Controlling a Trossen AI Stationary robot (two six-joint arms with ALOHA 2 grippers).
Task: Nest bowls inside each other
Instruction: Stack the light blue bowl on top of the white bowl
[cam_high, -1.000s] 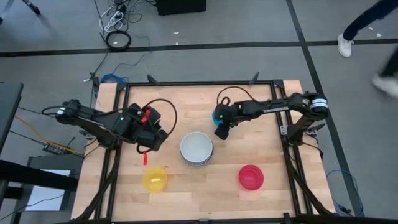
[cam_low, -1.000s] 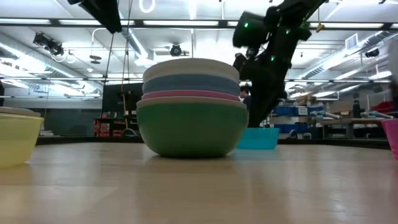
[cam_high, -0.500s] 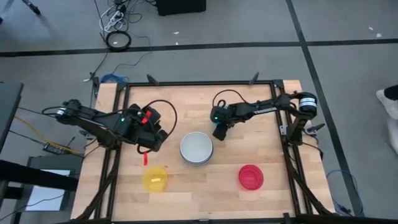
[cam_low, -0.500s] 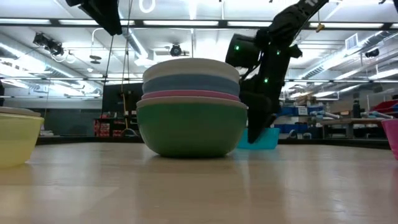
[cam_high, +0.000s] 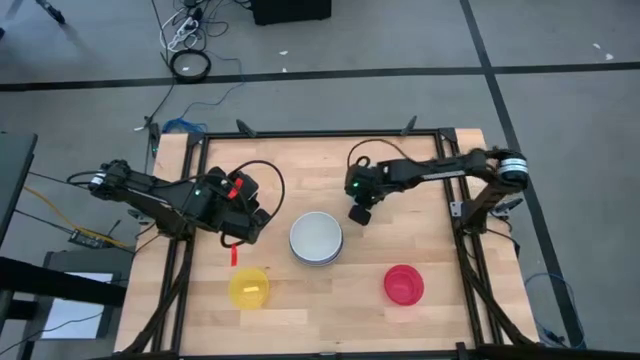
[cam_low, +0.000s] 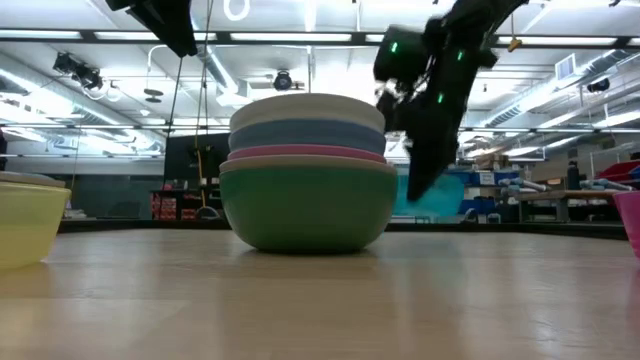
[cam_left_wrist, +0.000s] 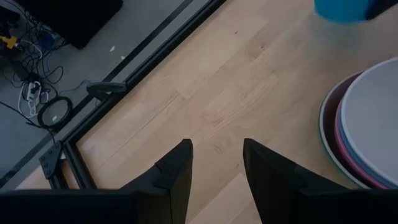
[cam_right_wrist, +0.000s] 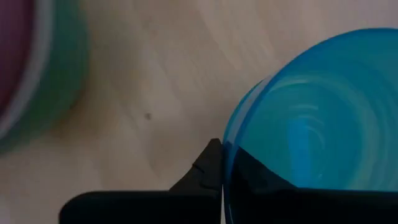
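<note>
Beside the stacked bowls (cam_high: 316, 238) — right pincer (cam_right_wrist: 222, 163) clamped on cyan bowl (cam_right_wrist: 311, 118).

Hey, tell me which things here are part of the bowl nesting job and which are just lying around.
Job: stacked bowls; yellow bowl; red bowl; small cyan bowl, pinched at its rim by the right gripper; left gripper, open, waiting.

Lying about: cable coil on the floor; power strip.
</note>
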